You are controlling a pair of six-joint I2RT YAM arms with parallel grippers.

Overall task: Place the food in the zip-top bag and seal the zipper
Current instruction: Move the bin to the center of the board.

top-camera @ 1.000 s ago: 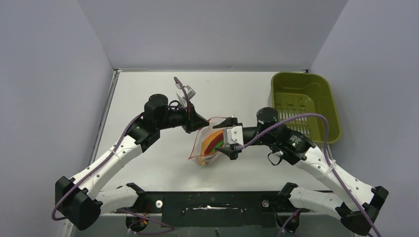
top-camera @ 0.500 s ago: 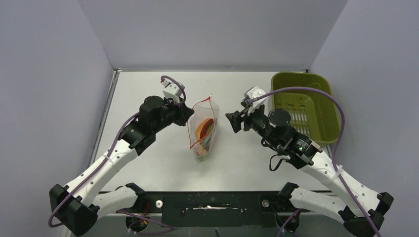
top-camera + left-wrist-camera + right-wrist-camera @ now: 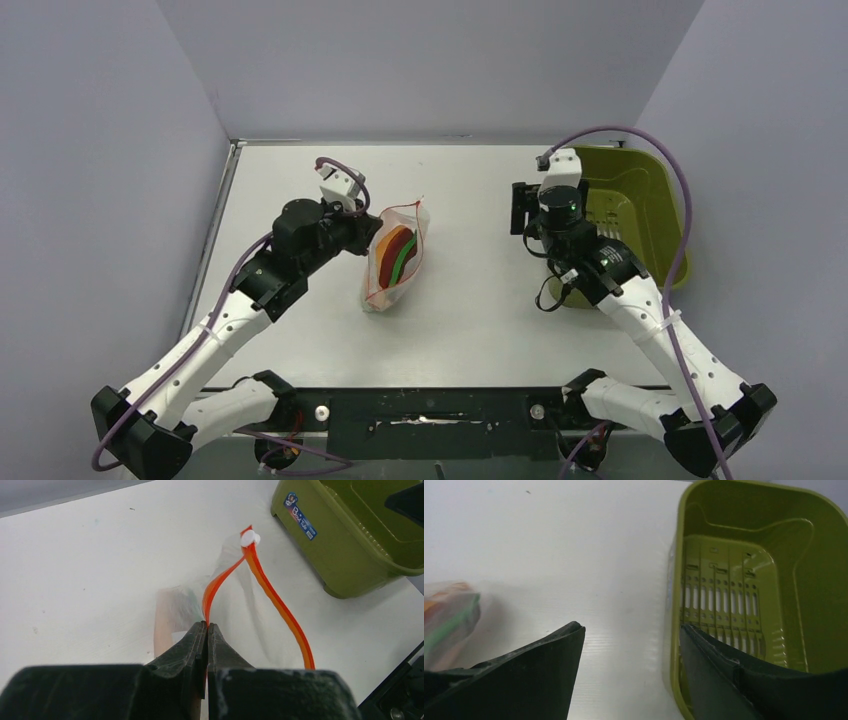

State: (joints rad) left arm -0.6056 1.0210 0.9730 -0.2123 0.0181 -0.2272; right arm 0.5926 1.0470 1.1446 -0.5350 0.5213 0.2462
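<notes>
Food (image 3: 398,255) bagged in zip-top bag (image 3: 380,290) at centre; zipper (image 3: 280,607) gaping, sealing outstanding, left gripper (image 3: 206,627) pinching it; right gripper (image 3: 631,627) wide, empty, two o'clock.

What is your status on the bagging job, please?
Left gripper shut on the zipper. Right gripper open, by the green tub. Food in the zip-top bag, mouth gaping. Nothing in the way.

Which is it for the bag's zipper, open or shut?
Open: the zipper splits into two orange strips that gape apart, meeting at the white slider.
</notes>
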